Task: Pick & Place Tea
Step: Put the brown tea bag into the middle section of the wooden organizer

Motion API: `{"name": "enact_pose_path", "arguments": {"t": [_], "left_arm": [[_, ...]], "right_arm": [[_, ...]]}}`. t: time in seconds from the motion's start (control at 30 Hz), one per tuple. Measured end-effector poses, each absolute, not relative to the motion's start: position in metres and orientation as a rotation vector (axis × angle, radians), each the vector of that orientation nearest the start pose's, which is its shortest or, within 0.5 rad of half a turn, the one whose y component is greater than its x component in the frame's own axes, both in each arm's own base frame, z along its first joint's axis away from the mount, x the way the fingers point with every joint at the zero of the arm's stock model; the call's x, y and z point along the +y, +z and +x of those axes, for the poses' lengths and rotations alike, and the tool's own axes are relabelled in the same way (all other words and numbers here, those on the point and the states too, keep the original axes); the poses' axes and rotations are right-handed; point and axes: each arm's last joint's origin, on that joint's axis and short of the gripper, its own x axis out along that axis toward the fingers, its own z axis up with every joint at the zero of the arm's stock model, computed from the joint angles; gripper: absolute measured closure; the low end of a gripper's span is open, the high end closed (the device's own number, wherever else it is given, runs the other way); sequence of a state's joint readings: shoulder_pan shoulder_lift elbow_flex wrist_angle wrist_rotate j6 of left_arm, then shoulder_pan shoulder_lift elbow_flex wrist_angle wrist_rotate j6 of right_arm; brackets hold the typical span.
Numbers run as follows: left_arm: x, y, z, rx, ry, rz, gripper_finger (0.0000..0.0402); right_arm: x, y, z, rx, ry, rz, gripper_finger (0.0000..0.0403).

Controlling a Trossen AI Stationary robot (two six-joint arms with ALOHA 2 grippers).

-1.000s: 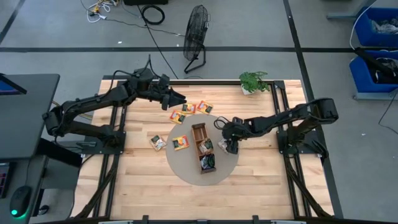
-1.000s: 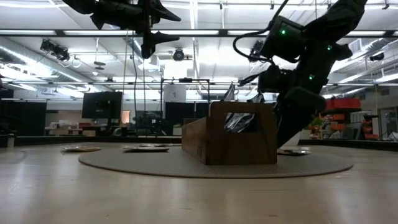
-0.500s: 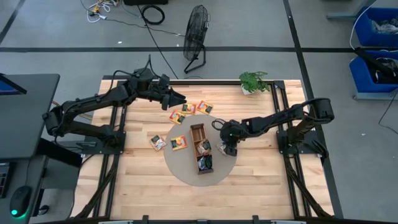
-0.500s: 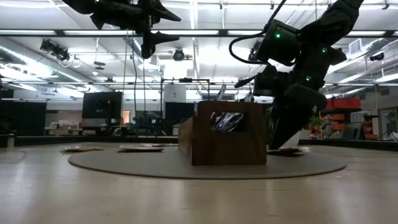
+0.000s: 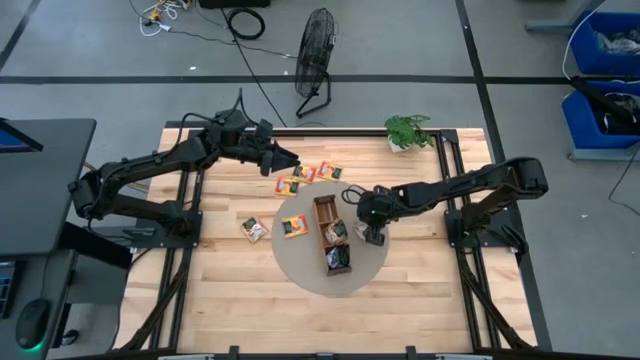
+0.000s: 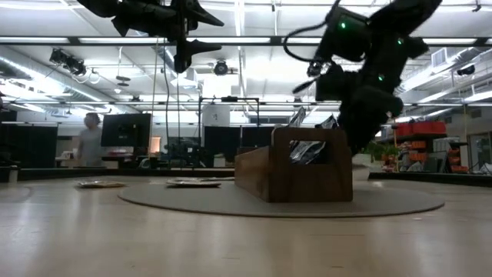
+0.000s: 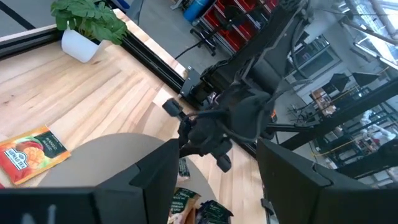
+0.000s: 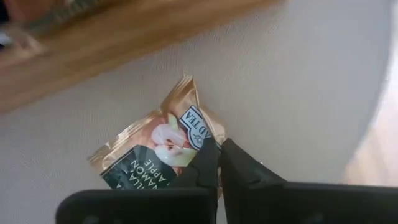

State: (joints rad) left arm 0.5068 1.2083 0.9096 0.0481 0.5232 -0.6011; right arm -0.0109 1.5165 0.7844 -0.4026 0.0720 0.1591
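My right gripper [image 5: 372, 236] hangs over the right part of the round grey-beige mat [image 5: 300, 272], beside the brown wooden tray [image 5: 323, 206], and is shut on a pale beige tea sachet [image 8: 149, 152] with a dark label. My left gripper [image 5: 292, 160] hovers open above the table's far left part, near three orange sachets [image 5: 305, 174] lying flat on the wood. Another orange sachet [image 5: 293, 226] lies on the mat and a darker one [image 5: 254, 229] on the table. The tray holds several sachets standing on edge. My right gripper pinches the sachet's edge near one corner [image 8: 200, 138] between its two fingertips [image 8: 208, 163], only at their free ends. The fingers come slanting down from the table's right side. The sachet sticks out beyond the fingertips over the mat; whether any part rests on the mat I cannot tell.
A potted plant [image 5: 407, 131] stands at the table's far right corner. Black frame rails [image 5: 445, 180] run along both sides of the table. A person [image 6: 91, 138] stands in the room beyond the table. Bare wood lies toward the near edge.
My right gripper has shut on the beige sachet and then gone up from the mat. The mat with the tray on it has slid a little toward the table's right edge.
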Motion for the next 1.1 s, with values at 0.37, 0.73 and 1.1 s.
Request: {"name": "enact_pose_path", "arguments": {"t": [0.37, 0.73, 1.1], "left_arm": [[0.115, 0.313, 0.241, 0.237, -0.02, -0.843, 0.0181], [0.105, 0.314, 0.246, 0.259, -0.066, -0.923, 0.0181], [0.089, 0.303, 0.272, 0.273, -0.097, -1.004, 0.0181]], "right_arm": [[-0.008, 0.224, 0.292, 1.097, -0.204, -0.04, 0.0402], [-0.01, 0.298, 0.315, 0.9, -0.219, -0.167, 0.0403], [-0.008, 0.319, 0.325, 0.753, -0.233, -0.157, 0.0403]]}}
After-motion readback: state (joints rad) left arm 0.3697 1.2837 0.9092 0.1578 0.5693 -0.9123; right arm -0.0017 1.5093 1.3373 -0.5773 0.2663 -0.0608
